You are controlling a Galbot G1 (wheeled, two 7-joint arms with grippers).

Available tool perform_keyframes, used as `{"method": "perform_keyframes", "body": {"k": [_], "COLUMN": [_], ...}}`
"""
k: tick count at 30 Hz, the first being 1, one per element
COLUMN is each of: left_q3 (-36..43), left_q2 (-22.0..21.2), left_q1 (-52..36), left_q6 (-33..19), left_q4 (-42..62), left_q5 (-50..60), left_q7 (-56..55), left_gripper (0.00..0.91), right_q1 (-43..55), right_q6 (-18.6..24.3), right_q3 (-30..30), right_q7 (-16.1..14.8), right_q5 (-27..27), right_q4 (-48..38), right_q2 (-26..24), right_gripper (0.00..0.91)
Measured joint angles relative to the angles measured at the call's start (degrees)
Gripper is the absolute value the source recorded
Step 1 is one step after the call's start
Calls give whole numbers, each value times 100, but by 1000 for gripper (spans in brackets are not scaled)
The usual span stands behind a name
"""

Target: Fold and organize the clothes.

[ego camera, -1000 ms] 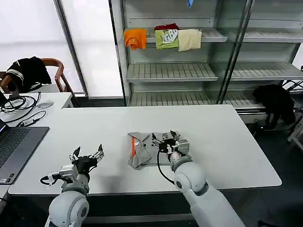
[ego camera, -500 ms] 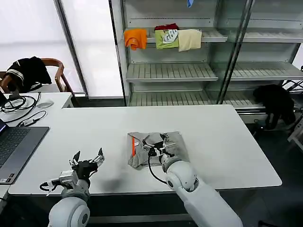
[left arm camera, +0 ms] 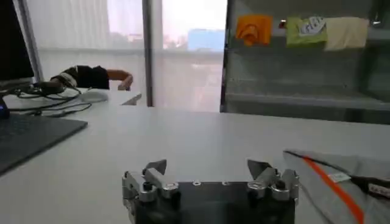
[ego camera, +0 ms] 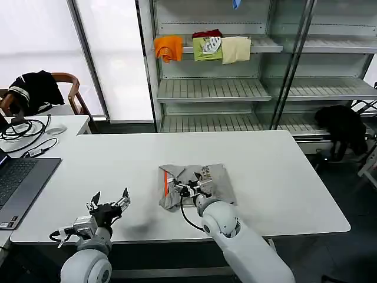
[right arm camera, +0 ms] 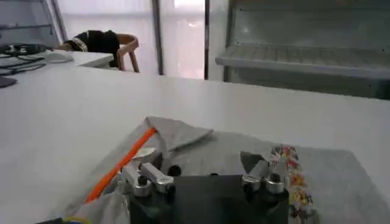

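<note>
The grey T-shirt (ego camera: 197, 184) lay mid-table, near the front edge, partly folded into a rough rectangle w/ the orange neckband (right arm camera: 119, 164) showing on its left side and the chest print (right arm camera: 291, 172) up. The right gripper (ego camera: 192, 182) sat low over the shirt's middle, fingers spread w/ nothing between them; whether the tips touched the cloth was hard to judge from the wrist view. The left gripper (ego camera: 108, 202) hovered over bare table (ego camera: 283, 171) well left of the shirt, jaws also spread, idle.

Step in hand looked like a fold in progress: right arm between grasps, prob. repositioning toward the bunched left edge. Next move likely calls for a pinch on that loose flap by the neckband, then a carry across.

Vs. 1 s ago: the right gripper had shifted left, from over the shirt's right part to its centre, leaving that part flat and uncovered. The left arm had drifted slightly toward the robot.
</note>
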Motion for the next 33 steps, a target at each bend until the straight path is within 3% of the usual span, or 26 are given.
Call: {"method": "perform_keyframes", "body": {"k": [9,16,33], "left_q3": [-8,-25,-69], "left_q2": [9,21,-66], "left_q1": [10,18,-5], "left_q6": [-9,-10,-276], "left_q4": [-2,-110,-187], "left_q5": [5,7,43], "left_q7": [11,7,13], "left_gripper": [907,907,907], "right_q1": [-80,-108,-947], "right_q6": [13,6,127], "right_q3": [131,428,1726], "right_q7": [-46,27,272], "right_q5": [-19,-92,-224], "right_q4": [-62,417,1777], "right_q2": [81,-23,-909], "right_gripper": [907,907,907]}}
